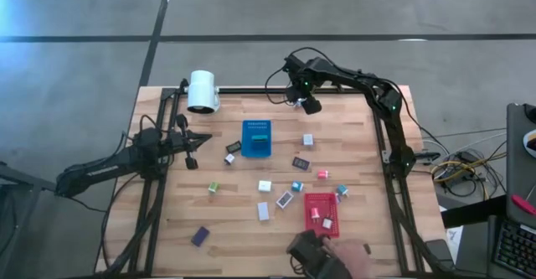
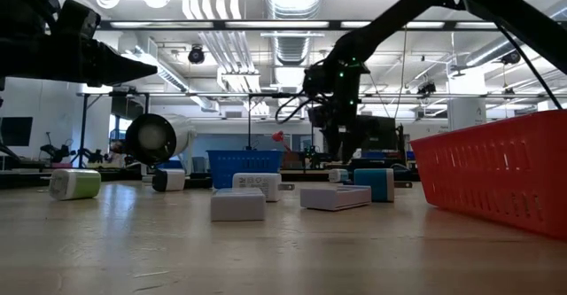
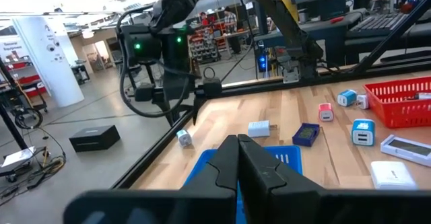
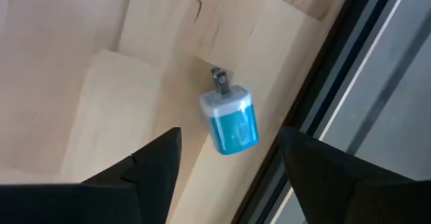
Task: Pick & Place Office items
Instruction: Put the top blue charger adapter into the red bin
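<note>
The office items lie scattered on the wooden table between the blue tray (image 1: 256, 138) and the red tray (image 1: 320, 214): small white, teal, pink, green, purple and black pieces. My right gripper (image 4: 229, 136) is open above the table's far edge, and its fingers stand on either side of a teal-and-white plug block (image 4: 230, 122) without touching it. The block lies flat on the wood beside the table's frame. My left gripper (image 3: 239, 162) is shut and empty. It hovers left of the blue tray (image 3: 283, 158), pointing toward the right.
A white mug lies on its side at the far left. A person's hand (image 1: 339, 258) rests at the near edge beside the red tray, which holds one pink and one white piece. The blue tray holds one dark piece. Metal frame rails run along the table's edges.
</note>
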### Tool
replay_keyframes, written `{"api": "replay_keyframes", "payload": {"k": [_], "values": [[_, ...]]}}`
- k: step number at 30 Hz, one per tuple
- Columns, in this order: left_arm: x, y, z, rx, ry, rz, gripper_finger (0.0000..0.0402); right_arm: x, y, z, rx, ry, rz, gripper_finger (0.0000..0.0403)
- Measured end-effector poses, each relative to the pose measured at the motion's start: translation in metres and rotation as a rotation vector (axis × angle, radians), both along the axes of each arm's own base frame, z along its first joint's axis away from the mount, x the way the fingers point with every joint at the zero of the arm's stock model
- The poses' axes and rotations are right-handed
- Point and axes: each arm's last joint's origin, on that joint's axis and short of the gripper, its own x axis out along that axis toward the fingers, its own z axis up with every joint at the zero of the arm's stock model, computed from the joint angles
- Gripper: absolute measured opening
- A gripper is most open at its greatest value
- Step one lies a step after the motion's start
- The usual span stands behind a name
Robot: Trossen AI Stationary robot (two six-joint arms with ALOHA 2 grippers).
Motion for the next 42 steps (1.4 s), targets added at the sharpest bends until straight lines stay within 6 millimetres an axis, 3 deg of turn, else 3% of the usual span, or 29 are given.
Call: {"api": "replay_keyframes", "payload": {"k": [16, 37, 42], "values": [[0.000, 0.000, 0.000, -0.007, -0.002, 0.000, 0.0008, 0.001, -0.008, -0.042, 0.051, 0.049, -0.042, 0.0234], [0.000, 0.000, 0.000, 0.000, 0.000, 0.000, 0.0013, 0.004, -0.006, -0.040, 0.043, 0.043, -0.063, 0.0127], [0.000, 0.000, 0.000, 0.000, 0.000, 0.000, 0.0011, 0.003, -0.005, -0.029, 0.033, 0.017, -0.106, 0.0125]]}}
